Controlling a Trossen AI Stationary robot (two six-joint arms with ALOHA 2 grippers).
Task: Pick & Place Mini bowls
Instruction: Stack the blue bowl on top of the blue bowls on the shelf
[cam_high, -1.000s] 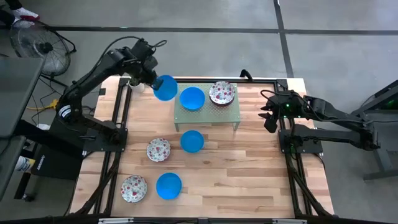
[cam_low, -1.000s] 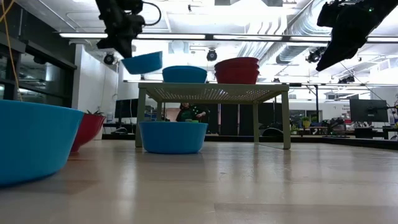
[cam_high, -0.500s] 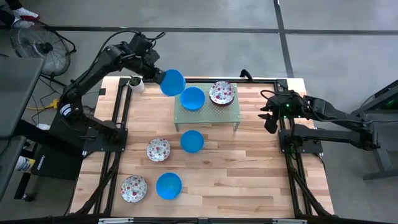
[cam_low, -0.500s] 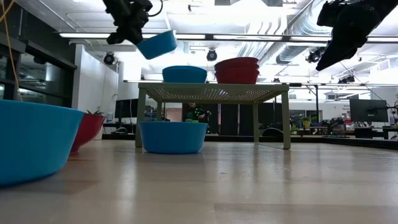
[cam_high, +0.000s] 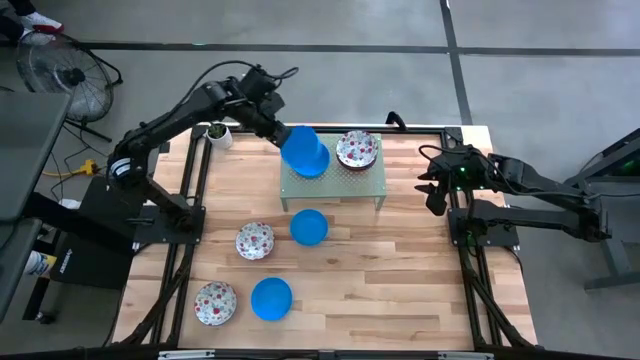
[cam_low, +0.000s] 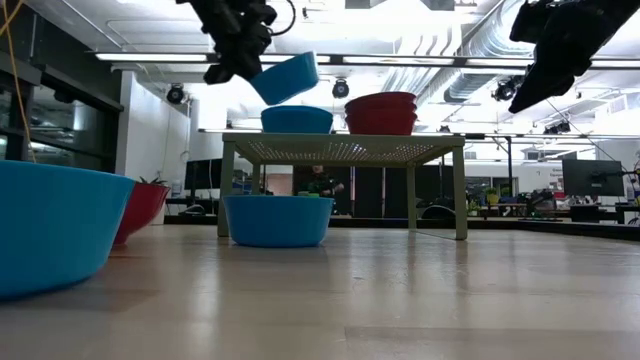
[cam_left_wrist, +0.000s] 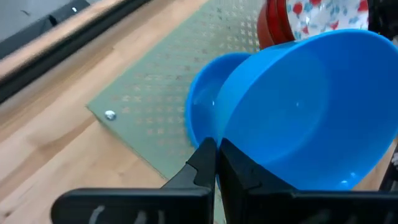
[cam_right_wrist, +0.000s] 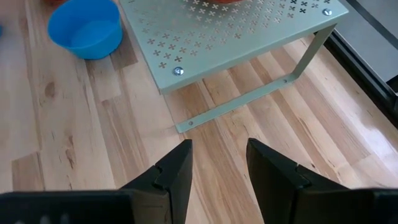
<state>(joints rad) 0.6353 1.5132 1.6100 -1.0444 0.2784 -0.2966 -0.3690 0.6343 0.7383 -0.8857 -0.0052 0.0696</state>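
- High view: the left arm reaches from the table's left edge across to the pale green perforated shelf (cam_high: 332, 178). Its left gripper (cam_high: 276, 131) is clamped on the rim of a blue bowl (cam_high: 303, 150), which hangs tilted above the shelf's left half. A floral bowl (cam_high: 357, 149) sits on the shelf's right half. On the wooden table (cam_high: 400, 270) in front lie two more blue bowls and two floral ones. The right arm waits at the right edge, right gripper (cam_high: 432, 190) beside the shelf.
- Low view: the left gripper (cam_low: 243, 68) holds the blue bowl (cam_low: 286, 77) tilted — just above another blue bowl (cam_low: 297, 119) on the shelf, not touching it.
- Left wrist view: the fingers (cam_left_wrist: 205, 163) pinch the held bowl's (cam_left_wrist: 305, 106) rim, closed tight on it; the shelf bowl (cam_left_wrist: 208, 99) shows behind.
- Right wrist view: the right gripper (cam_right_wrist: 219, 165) — fingers parted, holding nothing — hangs over bare wood near the shelf's (cam_right_wrist: 211, 37) leg.
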